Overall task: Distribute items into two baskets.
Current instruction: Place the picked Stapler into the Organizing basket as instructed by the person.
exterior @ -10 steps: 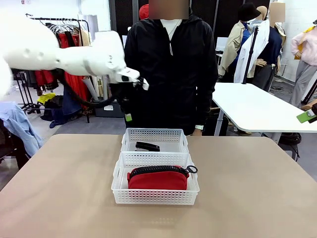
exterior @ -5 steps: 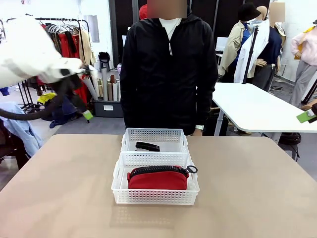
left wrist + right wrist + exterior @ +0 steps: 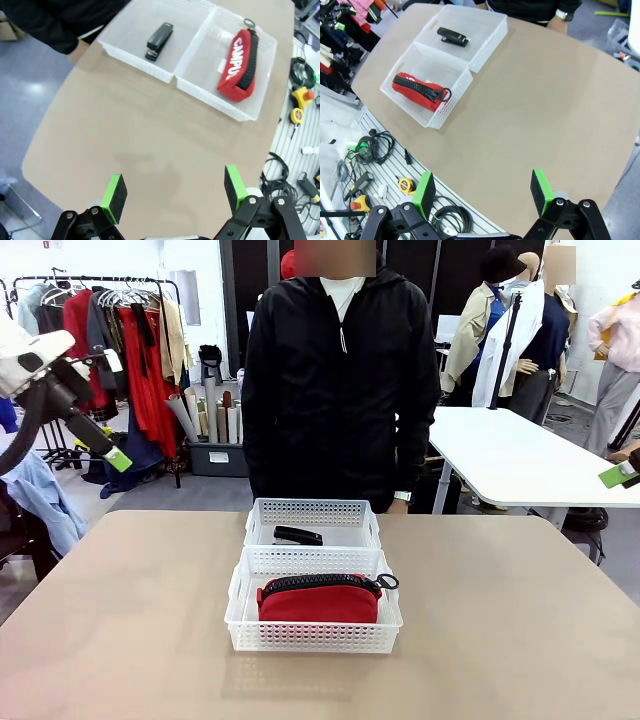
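The red pouch (image 3: pixel 318 600), with a black zipper and pull loop, is lying in the near white basket (image 3: pixel 313 633); the small black stapler (image 3: pixel 297 536) is sitting in the far basket (image 3: pixel 312 511), both touching mid-worktop (image 3: pixel 120 620). The left gripper (image 3: pixel 75 405), jaws wide and empty, is pulling farther left than a moment ago. The right gripper (image 3: pixel 482 190) is hanging open, empty.
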{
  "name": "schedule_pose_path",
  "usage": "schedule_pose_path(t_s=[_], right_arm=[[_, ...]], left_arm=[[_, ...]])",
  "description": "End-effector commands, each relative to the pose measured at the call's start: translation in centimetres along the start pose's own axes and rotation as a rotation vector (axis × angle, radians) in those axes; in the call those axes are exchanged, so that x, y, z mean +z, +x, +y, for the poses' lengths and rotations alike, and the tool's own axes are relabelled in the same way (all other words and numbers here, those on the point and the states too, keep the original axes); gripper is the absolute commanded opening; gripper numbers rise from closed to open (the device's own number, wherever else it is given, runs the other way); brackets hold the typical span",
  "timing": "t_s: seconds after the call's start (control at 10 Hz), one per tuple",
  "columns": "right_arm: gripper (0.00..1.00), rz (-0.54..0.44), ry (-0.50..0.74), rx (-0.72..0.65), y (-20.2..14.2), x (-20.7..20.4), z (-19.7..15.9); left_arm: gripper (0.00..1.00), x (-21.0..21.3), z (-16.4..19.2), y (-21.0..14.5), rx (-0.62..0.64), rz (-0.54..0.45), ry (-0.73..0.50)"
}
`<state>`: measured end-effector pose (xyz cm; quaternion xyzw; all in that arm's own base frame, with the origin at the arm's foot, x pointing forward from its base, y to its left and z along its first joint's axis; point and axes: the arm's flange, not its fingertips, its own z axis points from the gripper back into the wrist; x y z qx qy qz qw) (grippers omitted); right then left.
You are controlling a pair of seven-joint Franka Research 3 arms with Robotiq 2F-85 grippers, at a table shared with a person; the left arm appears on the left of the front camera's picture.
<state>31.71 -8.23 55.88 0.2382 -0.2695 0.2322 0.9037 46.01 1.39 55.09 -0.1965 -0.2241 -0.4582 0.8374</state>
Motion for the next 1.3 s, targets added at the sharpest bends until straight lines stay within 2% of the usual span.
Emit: schedule_pose_path(t_s=[0.0,0.6,0.7,0.8,1.2], right_arm=[[1.0,-0.002,0.0,0.003,0.2,0.2,0.1],[1.0,-0.002,0.0,0.003,0.2,0.2,0.1],[1.0,-0.002,0.0,0.003,0.2,0.2,0.1],[1.0,-0.002,0.0,0.003,0.2,0.2,0.1],[1.0,-0.002,0.0,0.003,0.2,0.2,0.1]], left_arm=[[1.0,0.6,0.5,-0.5,-0.074,-0.044,-0.047],[1.0,1.1,0.7,-2.6,-0.104,-0.111,-0.093],[1.0,1.0,0.8,-2.9,-0.117,-0.11,-0.097],[1.0,1.0,0.5,-2.0,-0.093,-0.065,-0.077],[1.0,1.0,0.5,-2.0,-0.093,-0.065,-0.077]])
